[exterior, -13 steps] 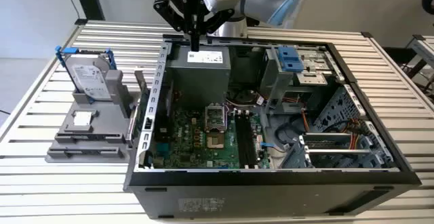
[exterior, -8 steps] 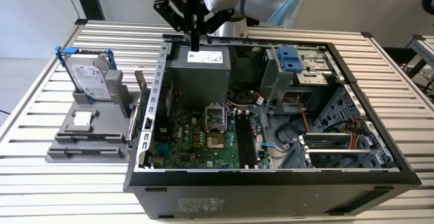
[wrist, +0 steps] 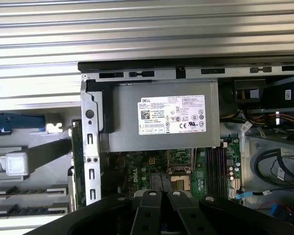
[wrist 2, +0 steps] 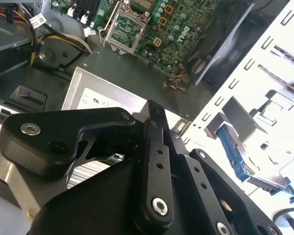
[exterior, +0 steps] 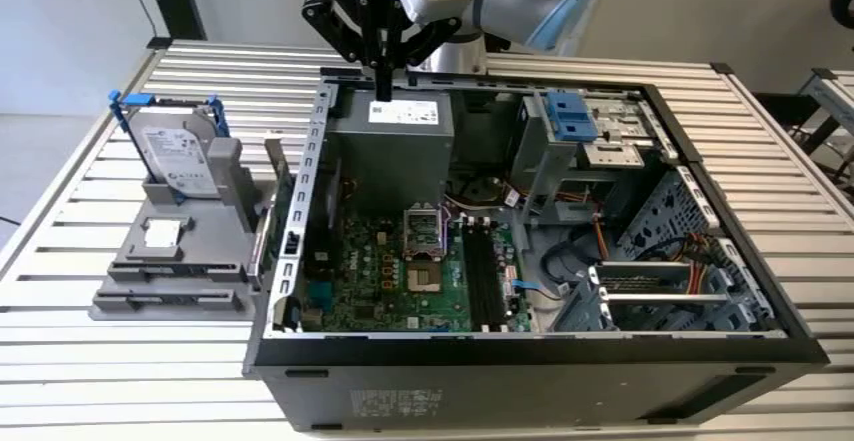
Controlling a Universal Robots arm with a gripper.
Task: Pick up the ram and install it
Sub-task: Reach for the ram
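Observation:
The ram [wrist: 77,166] is a thin, narrow circuit-board stick standing on edge in the grey holder [exterior: 174,261], just outside the wall of the open computer case [exterior: 310,211] at the exterior view's left. It also shows as a long, low dark strip, the ram [exterior: 264,231]. My gripper [exterior: 384,86] hangs shut above the back of the case, over the grey power supply [exterior: 394,131], with nothing between its fingers. Both wrist views show the gripper [wrist 2: 154,110] [wrist: 159,196] with its black fingers pressed together. The black memory slots [exterior: 481,281] lie on the green motherboard [exterior: 387,271].
A silver hard drive in a blue frame [exterior: 174,151] stands upright at the back of the grey holder. The case holds a drive cage [exterior: 587,131], cables [exterior: 601,221] and the processor socket [exterior: 420,231]. Everything rests on a slatted metal table [exterior: 134,361].

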